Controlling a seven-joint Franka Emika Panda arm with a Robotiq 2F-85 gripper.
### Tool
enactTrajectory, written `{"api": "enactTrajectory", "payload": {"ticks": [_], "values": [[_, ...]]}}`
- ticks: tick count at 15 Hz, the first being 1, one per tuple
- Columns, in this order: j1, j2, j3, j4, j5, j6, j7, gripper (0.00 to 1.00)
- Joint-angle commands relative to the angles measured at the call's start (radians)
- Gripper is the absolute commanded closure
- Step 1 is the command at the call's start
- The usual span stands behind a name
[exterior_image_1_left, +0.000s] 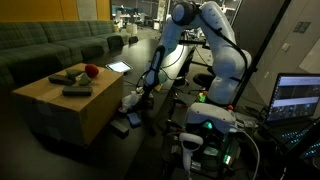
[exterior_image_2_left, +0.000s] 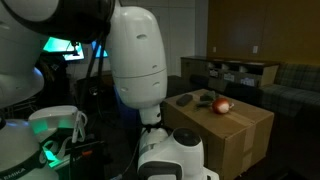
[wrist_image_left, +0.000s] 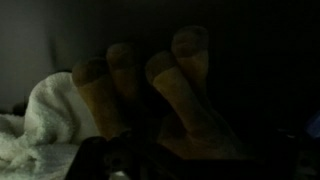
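In an exterior view my gripper (exterior_image_1_left: 141, 95) hangs low beside a cardboard box (exterior_image_1_left: 55, 110), just above a white soft thing (exterior_image_1_left: 130, 102) on the table. The wrist view is very dark. It shows a brown plush toy (wrist_image_left: 170, 100) with rounded lobes close below the camera, and a white fluffy cloth or toy (wrist_image_left: 50, 118) to its left. My fingers show as dark outlines along the bottom, and nothing appears to be held between them. In the other exterior view the gripper is out of the frame.
On the box lie a red apple-like ball (exterior_image_1_left: 92, 71) (exterior_image_2_left: 222, 106) and dark remote-like things (exterior_image_1_left: 65, 78). Dark items (exterior_image_1_left: 130, 120) lie on the table by the box. A green sofa (exterior_image_1_left: 50, 45) stands behind, and a laptop (exterior_image_1_left: 300, 98) is beside the robot's base.
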Motion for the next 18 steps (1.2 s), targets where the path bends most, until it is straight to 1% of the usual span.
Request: {"api": "enactTrajectory", "payload": {"ticks": [1, 4, 5, 6, 9, 10, 15, 17, 18], "values": [[-0.062, 0.062, 0.038, 0.073, -0.028, -0.028, -0.04, 0.0], [-0.096, 0.09, 0.063, 0.104, -0.03, -0.047, -0.068, 0.0], [-0.109, 0.099, 0.076, 0.114, -0.031, -0.055, -0.079, 0.03], [-0.114, 0.106, 0.083, 0.121, -0.03, -0.063, -0.086, 0.17], [-0.133, 0.118, 0.105, 0.14, -0.025, -0.085, -0.105, 0.36], [-0.141, 0.121, 0.113, 0.148, -0.023, -0.095, -0.111, 0.47], [-0.16, 0.113, 0.134, 0.162, -0.013, -0.145, -0.133, 0.84], [-0.157, 0.097, 0.135, 0.157, -0.008, -0.165, -0.134, 0.9], [-0.159, 0.087, 0.138, 0.153, -0.006, -0.178, -0.137, 0.9]]}}
